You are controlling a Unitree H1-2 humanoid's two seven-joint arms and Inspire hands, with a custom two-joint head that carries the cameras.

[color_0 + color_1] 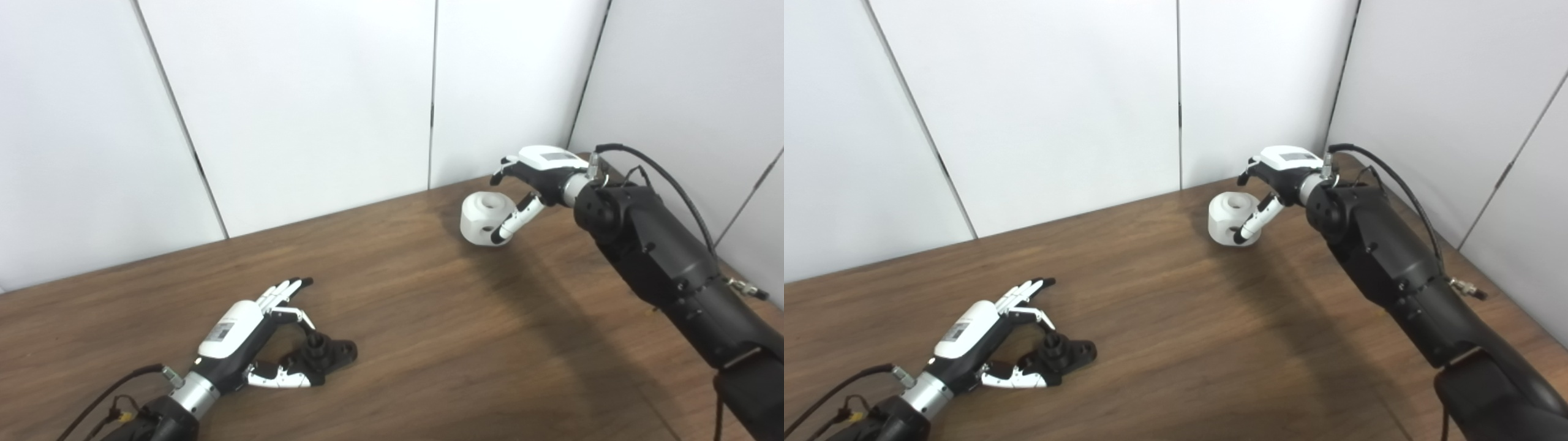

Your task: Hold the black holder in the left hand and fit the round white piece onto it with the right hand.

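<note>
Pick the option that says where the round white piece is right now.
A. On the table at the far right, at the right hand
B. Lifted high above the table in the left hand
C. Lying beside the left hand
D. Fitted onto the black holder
A: the round white piece sits on the table by the back wall, with the right hand around it, far from the black holder at the left hand.

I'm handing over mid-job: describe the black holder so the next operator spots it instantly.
On the wooden table, look at the near left part, where the left hand reaches in. The black holder lies flat between that hand's open fingers and thumb. It is the only small dark part, with a raised knob; the round white piece sits far right.
</note>
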